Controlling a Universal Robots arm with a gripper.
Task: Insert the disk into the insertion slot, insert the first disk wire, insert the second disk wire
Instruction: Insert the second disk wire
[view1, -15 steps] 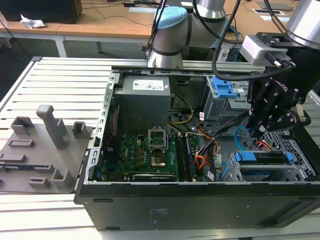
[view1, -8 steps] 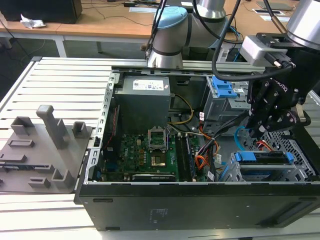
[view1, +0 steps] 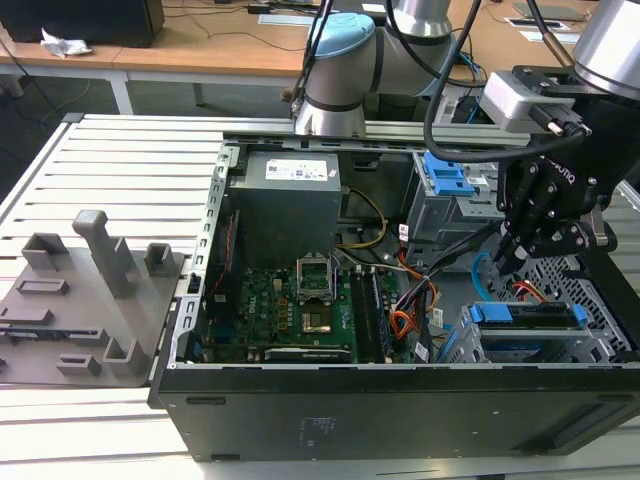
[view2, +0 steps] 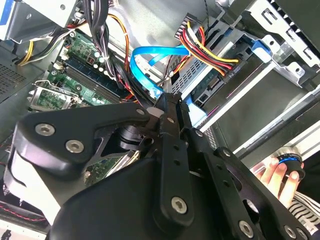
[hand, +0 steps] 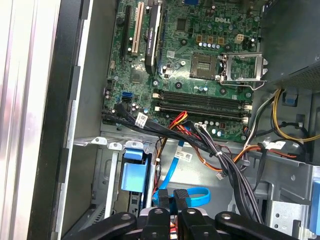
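Claw (view2: 169, 100) closed, pinching second disk wire (view2: 154, 52)

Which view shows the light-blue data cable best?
Second wrist view: the light-blue data cable shows most of its loop, close up. First wrist view catches part of it; exterior view, a short curve.

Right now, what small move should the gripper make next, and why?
Probably ease the thin light-blue flat cable, pinched in the gripper, toward the silver-grey blue-framed drive: it already sits in the grey perforated cage, and the cable end hangs short of it.
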